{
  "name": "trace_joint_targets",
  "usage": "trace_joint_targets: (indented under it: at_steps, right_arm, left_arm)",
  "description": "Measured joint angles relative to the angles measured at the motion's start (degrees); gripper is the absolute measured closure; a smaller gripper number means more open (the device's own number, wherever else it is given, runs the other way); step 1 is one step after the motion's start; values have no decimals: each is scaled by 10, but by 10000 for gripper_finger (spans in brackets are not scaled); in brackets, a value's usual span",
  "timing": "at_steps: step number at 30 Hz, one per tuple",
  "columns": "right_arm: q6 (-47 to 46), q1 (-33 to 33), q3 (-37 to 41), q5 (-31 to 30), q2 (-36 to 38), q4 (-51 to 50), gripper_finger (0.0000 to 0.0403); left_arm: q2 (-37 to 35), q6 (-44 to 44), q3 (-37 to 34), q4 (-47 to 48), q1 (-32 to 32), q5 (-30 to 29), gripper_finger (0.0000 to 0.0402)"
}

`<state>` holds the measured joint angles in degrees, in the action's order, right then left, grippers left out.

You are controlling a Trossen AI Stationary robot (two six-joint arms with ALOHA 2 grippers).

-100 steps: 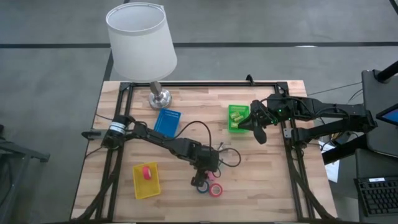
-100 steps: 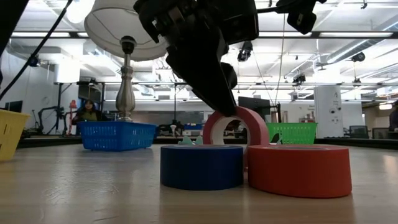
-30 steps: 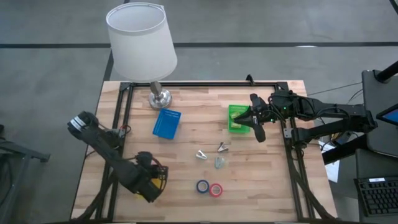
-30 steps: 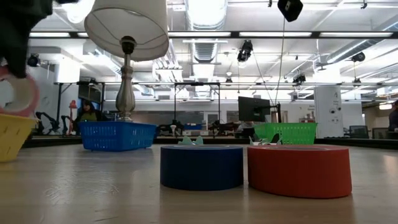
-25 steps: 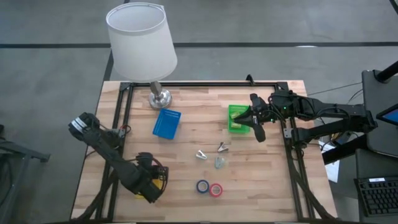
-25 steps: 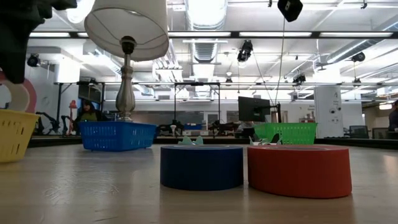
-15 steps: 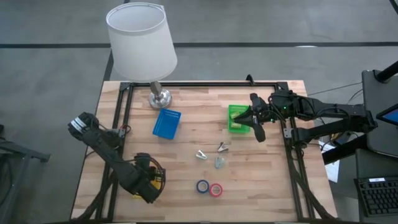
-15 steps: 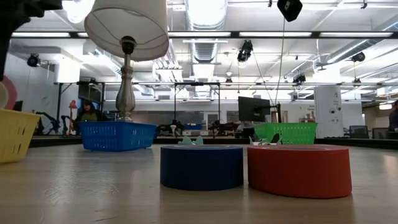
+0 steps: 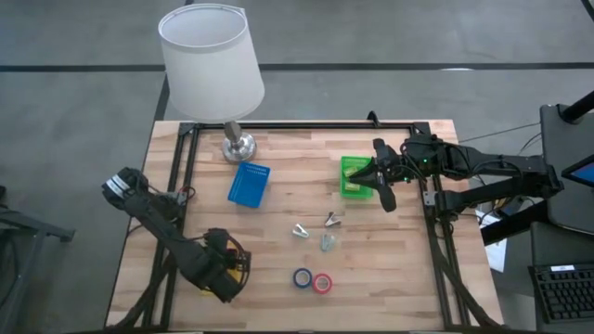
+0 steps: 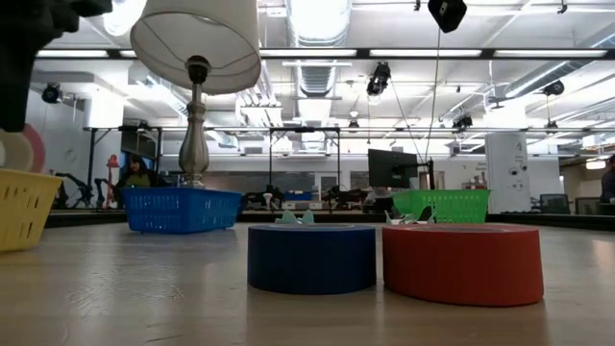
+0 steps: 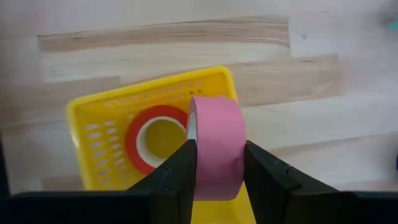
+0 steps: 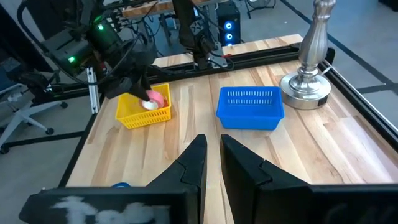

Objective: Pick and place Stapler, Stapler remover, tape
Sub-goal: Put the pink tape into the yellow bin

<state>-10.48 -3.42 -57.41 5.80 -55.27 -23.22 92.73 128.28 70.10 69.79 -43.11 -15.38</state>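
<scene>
The pink tape roll (image 11: pixel 216 147) is sitting upright between the fingers of the left pincer (image 11: pixel 216 163), clamped across its 2 flat faces. It is probably light and rigid; gripping the faces should be stopping it from rolling. Directly below the pincer, the yellow tray (image 11: pixel 109 118) is already holding 1 red roll (image 11: pixel 155 137). Compared with 3.3 s ago, the left pincer is hovering over the tray, no longer beside the blue roll (image 9: pixel 303 277). The right pincer (image 9: pixel 381 186) is waiting shut near the green tray (image 9: pixel 345 175).

Overhead, table-level, 2 wrist views; shared table (image 9: pixel 390 250)
</scene>
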Motion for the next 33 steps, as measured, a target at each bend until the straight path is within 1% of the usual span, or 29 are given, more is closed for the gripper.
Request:
trace_joint_targets:
  at_steps: [6,9,13,17,19,22,24,26,29,33]
  right_arm:
    - [2,0,0,-9,-4,0,360]
    - [2,0,0,-11,-5,1,360]
    - [-3,0,0,-11,-7,-1,360]
    - [-6,0,0,-11,-7,0,360]
    - [-6,0,0,-12,-7,0,360]
    - [-5,0,0,-14,-9,2,360]
    - [-5,0,1,-15,-13,4,360]
    - [-5,0,1,-15,-20,14,360]
    - [-13,0,1,-15,-31,21,360]
    - [-21,0,1,-14,-46,28,360]
  left_arm:
    - [11,4,-12,-17,3,-6,285]
    - [9,4,-25,-36,4,-10,284]
    - [2,4,-27,-37,2,-10,288]
    - [-9,-15,-23,-13,0,8,287]
    - [-12,-39,-23,-8,0,18,282]
    - [-20,-87,-22,-4,0,58,280]
    - [-19,-95,-22,20,0,89,283]
    - [-16,-103,-26,33,0,106,287]
    - [-16,-114,-26,52,1,115,288]
    - [-15,-103,-33,55,4,107,280]
